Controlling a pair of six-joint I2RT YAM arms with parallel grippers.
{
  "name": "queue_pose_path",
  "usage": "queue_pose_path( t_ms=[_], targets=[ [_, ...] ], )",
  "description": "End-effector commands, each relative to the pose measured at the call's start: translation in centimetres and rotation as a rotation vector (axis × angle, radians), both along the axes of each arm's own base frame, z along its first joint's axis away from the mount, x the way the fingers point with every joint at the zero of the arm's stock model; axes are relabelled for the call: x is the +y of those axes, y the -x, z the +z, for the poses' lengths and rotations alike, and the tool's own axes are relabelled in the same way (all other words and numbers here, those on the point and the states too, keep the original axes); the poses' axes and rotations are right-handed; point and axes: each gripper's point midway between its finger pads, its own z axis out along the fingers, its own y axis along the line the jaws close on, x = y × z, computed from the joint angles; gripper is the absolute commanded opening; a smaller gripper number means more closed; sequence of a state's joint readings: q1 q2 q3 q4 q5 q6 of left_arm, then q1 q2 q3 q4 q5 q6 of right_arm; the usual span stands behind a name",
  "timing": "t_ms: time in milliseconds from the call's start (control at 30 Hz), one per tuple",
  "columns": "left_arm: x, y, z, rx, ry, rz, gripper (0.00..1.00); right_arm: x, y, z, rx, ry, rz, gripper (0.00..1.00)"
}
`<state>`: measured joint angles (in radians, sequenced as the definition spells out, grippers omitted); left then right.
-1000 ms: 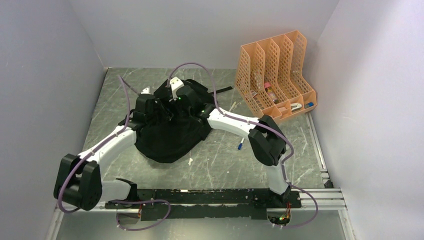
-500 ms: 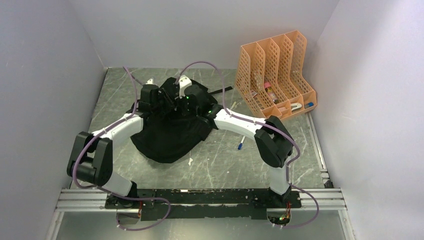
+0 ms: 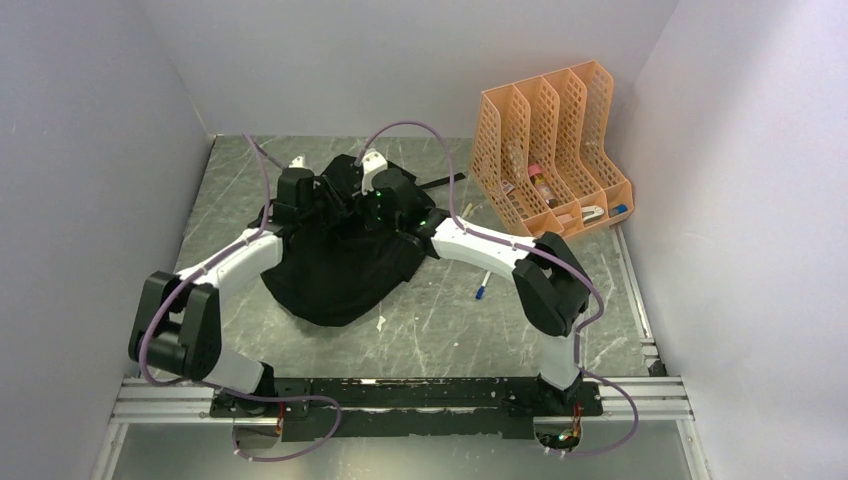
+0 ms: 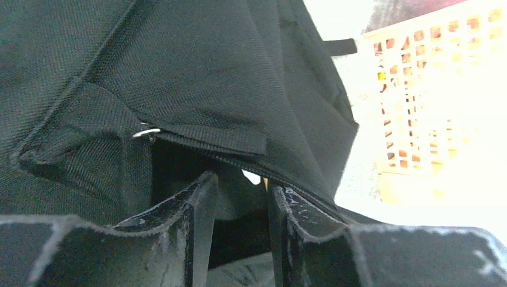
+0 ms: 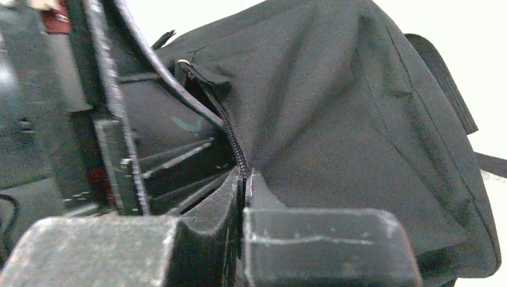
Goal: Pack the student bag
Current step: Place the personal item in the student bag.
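Note:
The student bag [image 3: 340, 270] is a floppy black backpack lying mid-table, with both arms reaching over its far end. My right gripper [image 5: 244, 179] is shut on the bag's zipper edge [image 5: 230, 134], whose teeth run down between the pads, and it holds the opening up. In the top view the right gripper [image 3: 352, 196] sits just right of my left gripper [image 3: 322, 198]. The left gripper [image 4: 242, 194] stands open at the mouth of the bag [image 4: 209, 72], just under its zipper flap [image 4: 209, 139]. Nothing is pinched between its fingers [image 4: 200, 206].
An orange mesh file organiser [image 3: 550, 160] with small items in its slots stands at the back right, and it shows washed out in the left wrist view. A blue-capped pen [image 3: 482, 290] lies on the table right of the bag. Walls close in on three sides.
The left arm swung away from the bases toward the bag's far end, and its jaws have parted. The right gripper barely moved, still shut on the zipper edge.

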<state>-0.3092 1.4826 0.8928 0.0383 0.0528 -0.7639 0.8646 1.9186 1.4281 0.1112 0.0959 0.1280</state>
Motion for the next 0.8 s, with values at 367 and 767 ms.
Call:
queue_pose_path(
  t_ms=[367,767],
  targets=[
    [6.0,7.8,4.1,-0.09,-0.188,0.055,0.38,-1.9,3.8,6.2,0.008,-0.149,0.028,0.34],
    [7.0,8.2,5.6,-0.131,-0.238,0.066,0.38,-14.7,3.3,0.6,0.178,-0.078,-0.649,0.49]
  ],
)
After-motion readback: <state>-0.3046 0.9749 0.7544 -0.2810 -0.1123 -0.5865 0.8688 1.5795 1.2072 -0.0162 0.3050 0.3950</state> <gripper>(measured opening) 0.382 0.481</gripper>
